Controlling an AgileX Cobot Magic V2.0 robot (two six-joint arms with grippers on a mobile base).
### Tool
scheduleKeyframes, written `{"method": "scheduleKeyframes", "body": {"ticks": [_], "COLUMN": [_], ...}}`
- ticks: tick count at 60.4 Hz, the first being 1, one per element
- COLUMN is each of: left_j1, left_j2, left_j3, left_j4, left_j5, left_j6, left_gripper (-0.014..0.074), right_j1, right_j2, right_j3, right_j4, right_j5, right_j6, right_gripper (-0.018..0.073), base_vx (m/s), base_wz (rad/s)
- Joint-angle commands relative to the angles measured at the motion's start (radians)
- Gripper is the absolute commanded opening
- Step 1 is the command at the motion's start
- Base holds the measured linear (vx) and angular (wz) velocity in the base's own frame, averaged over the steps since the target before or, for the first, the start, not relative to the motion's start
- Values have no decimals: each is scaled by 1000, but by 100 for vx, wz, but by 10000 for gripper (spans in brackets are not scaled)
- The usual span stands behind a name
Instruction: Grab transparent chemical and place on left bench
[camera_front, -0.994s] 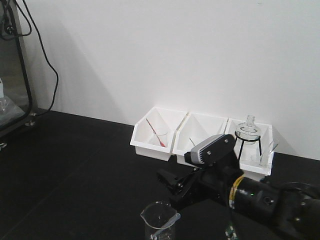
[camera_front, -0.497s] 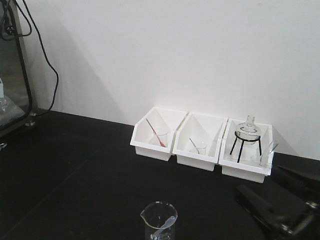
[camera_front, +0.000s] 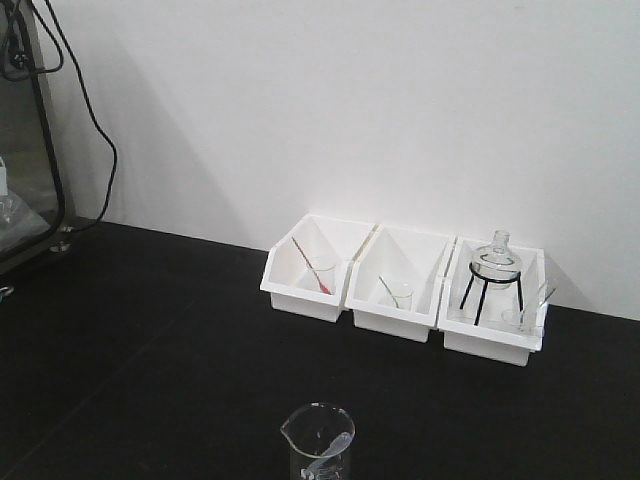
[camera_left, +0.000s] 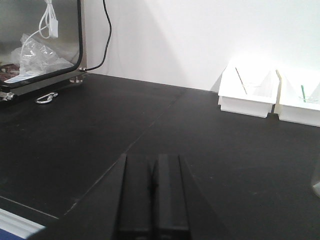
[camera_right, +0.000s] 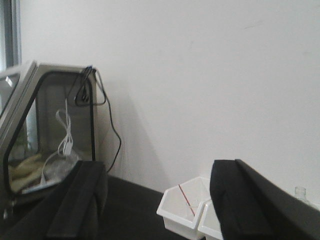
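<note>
The transparent pipette leans inside a clear glass beaker that stands on the black left bench at the bottom edge of the front view. Neither gripper shows in the front view. My left gripper is shut and empty, low over the bench, well left of the bins. My right gripper is open and empty, raised above the bench, with the wall and the left bin seen between its fingers.
Three white bins stand in a row against the wall: the left holds a red-tipped stick, the middle a small beaker, the right a flask on a black stand. A dark-framed cabinet with cables stands at the far left.
My right arm, which was by the beaker a moment ago, has pulled away to the right and out of the front view. The pipette stays in the beaker.
</note>
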Motion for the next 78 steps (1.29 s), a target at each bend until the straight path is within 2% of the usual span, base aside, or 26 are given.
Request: {"method": "scheduleKeyframes", "body": {"ticks": [1,8,15,17,25,27,31,40,46,55,78], "left_j1": [-2,-2,-2,-2,-2,-2,-2,-2,-2,-2,-2], "left_j2": [-19,-19,-19,-19,-19,-19,-19,-19,-19,-19,-19], "left_j3": [16,16,16,16,16,16,16,16,16,16,16], "left_j4": [-1,-1,-1,-1,-1,-1,-1,-1,-1,-1,-1], "left_j5": [-78,-78,-78,-78,-78,-78,-78,-78,-78,-78,-78], "left_j6": [-8,-8,-8,-8,-8,-8,-8,-8,-8,-8,-8], "left_gripper": [-3,-3,-3,-3,-3,-3,-3,-3,-3,-3,-3], "right_j1": [-70,-145,-158,-158,-160,-160,-166,-255,-306,-317,-317], "right_j2": [-58,-148,-273,-307,-345,-345,-346,-346,-346,-346,-346], "right_j3": [16,108,240,283,420,435,431,432,432,432,432], "right_j4": [133,152,163,191,424,447,438,431,431,438,438], "right_j5": [-73,-54,-78,-85,-107,-101,-14,158,217,246,246], "right_j6": [-7,-49,-56,-56,-57,-57,-85,-268,-371,-488,-489], "right_gripper": [461,417,363,350,298,284,246,108,-8,-10,-7], "base_vx": [0,0,0,0,0,0,0,0,0,0,0], "base_wz": [0,0,0,0,0,0,0,0,0,0,0]}}
